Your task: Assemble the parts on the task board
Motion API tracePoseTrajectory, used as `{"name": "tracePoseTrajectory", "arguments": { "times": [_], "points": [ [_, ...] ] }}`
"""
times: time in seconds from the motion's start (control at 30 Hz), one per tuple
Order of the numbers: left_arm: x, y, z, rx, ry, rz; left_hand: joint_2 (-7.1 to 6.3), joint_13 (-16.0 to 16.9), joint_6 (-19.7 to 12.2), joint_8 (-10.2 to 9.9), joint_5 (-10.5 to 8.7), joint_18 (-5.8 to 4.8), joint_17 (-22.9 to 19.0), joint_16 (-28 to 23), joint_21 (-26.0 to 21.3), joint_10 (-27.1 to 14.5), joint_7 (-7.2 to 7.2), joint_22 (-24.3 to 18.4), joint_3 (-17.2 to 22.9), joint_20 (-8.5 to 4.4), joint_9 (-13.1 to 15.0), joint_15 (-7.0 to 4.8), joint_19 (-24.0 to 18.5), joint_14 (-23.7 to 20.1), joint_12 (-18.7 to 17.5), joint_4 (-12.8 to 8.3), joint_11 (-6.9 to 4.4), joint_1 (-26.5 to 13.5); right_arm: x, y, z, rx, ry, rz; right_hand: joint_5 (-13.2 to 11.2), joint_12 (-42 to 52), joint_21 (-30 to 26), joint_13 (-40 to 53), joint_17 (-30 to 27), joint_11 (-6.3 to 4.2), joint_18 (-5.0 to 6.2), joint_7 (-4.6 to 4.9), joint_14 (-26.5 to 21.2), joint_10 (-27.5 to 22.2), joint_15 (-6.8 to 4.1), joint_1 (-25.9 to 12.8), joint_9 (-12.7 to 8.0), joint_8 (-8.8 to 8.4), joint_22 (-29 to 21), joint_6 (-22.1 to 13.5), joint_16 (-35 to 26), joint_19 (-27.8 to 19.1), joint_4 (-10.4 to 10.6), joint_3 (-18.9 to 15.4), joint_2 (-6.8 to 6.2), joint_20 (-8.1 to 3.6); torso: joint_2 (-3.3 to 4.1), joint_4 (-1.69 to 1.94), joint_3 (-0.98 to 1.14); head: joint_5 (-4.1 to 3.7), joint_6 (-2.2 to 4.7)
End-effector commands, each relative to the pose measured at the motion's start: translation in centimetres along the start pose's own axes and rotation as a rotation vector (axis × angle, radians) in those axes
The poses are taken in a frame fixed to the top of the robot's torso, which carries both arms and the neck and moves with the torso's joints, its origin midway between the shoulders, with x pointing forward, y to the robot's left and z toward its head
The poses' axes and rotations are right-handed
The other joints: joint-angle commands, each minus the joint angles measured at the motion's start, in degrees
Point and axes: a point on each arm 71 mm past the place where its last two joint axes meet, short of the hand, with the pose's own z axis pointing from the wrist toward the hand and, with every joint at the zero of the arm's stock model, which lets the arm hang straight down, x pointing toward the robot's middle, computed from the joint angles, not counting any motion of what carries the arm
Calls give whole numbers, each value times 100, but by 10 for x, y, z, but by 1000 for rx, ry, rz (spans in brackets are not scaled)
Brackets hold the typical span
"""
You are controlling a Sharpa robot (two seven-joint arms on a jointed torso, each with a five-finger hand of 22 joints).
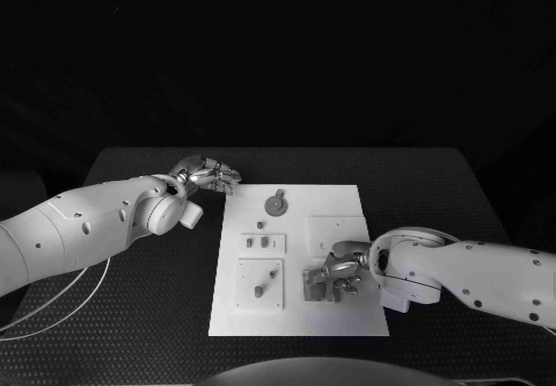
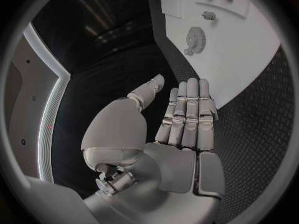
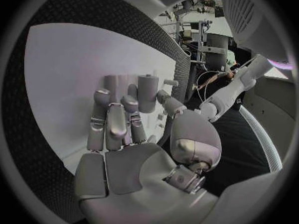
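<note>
Left hand [image 1: 210, 176]: over the black table [image 1: 139, 265], just off the board's far left corner; fingers straight and side by side, thumb apart, nothing in it.
Board [image 1: 348, 322]: white plate at mid-table, long side running away from the robot.
Gear [image 1: 275, 204]: round toothed part lying flat at the board's far end, a small knob just beyond it.
Pegs [image 1: 257, 240]: small grey parts on a raised square left of centre; shapes too small to make out.
Near-left square [image 1: 246, 297]: carries two more small parts, details unclear.
Right hand [image 1: 336, 277]: over the board's near right part, fingers part open, nothing in it; hand hides the fixture beneath.
Writing: none legible on board or parts.
</note>
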Motion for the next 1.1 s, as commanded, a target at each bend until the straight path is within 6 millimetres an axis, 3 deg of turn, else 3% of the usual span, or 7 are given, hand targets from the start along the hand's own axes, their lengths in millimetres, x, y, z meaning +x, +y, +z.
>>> {"name": "tracePoseTrajectory", "arguments": {
  "times": [0.03,0.2,0.5,0.8,0.87,0.97,1.1],
  "points": [
    [2,-1,0,6,16,-8,-18,8,-13,38,-8,12,7,-40,-6,-24,-15,-5,-15,5,-7,10,9,32,-20,12,24,-59,4,-4,2,21,9,-9,-21,-8,-36,-13,-27,31,-11,1,-54,-24,0,-17,-6,-25,89,-52,-25,14,95,22,-118,-17,0,3,-2,3,-3],
    [2,-1,0,5,15,-8,-19,8,-13,38,-8,12,10,-42,-6,-25,-15,-6,-15,6,-8,10,8,32,-21,13,25,-60,3,-4,2,21,3,-16,-21,0,-38,-18,-78,49,-11,21,-89,-42,14,20,-5,-60,92,-113,-25,12,262,84,-264,-16,0,4,-3,4,-3],
    [1,-1,0,5,14,-8,-19,8,-14,38,-8,13,15,-47,-6,-27,-14,-7,-15,6,-9,10,8,32,-21,14,25,-59,2,-5,2,21,-2,-13,-20,4,-42,-22,-128,61,-11,33,-129,-66,26,57,6,-72,93,-138,-30,-1,387,114,-367,-9,1,1,-4,11,-9],
    [1,-1,0,6,12,-7,-18,8,-14,39,-8,13,20,-51,-6,-27,-14,-7,-14,6,-10,10,7,34,-20,15,25,-57,1,-4,0,-10,-33,-25,-20,13,-38,-22,-126,61,-11,32,-125,-67,26,107,15,-70,95,-137,-20,1,427,133,-369,-11,-2,1,1,0,-10],
    [1,-1,0,6,13,-7,-18,8,-14,39,-8,13,22,-52,-6,-27,-15,-8,-14,5,-10,10,7,34,-20,15,25,-57,1,-3,-1,-20,-35,-40,-20,26,-26,-21,-121,58,-11,29,-114,-63,24,212,29,-59,101,-126,-6,1,357,113,-322,-16,-1,-1,1,-2,-4],
    [1,-1,0,6,12,-7,-18,8,-14,39,-8,13,23,-53,-6,-27,-15,-8,-13,5,-10,10,7,34,-20,14,25,-55,3,-3,-3,-31,-15,-71,-21,43,-7,-21,-136,50,-11,20,-112,-61,17,516,56,-37,106,-104,5,-9,16,22,-265,-19,-2,-3,3,-1,-4],
    [1,-1,0,6,12,-7,-17,8,-14,40,-8,13,26,-54,-6,-26,-15,-8,-13,5,-10,10,7,35,-20,14,25,-54,5,-5,-6,-41,13,-107,-21,57,-4,-34,-114,34,-11,2,-76,-39,9,741,87,-1,95,-39,27,1,-215,-38,-313,-9,-2,-2,0,0,-8]
  ]
}}
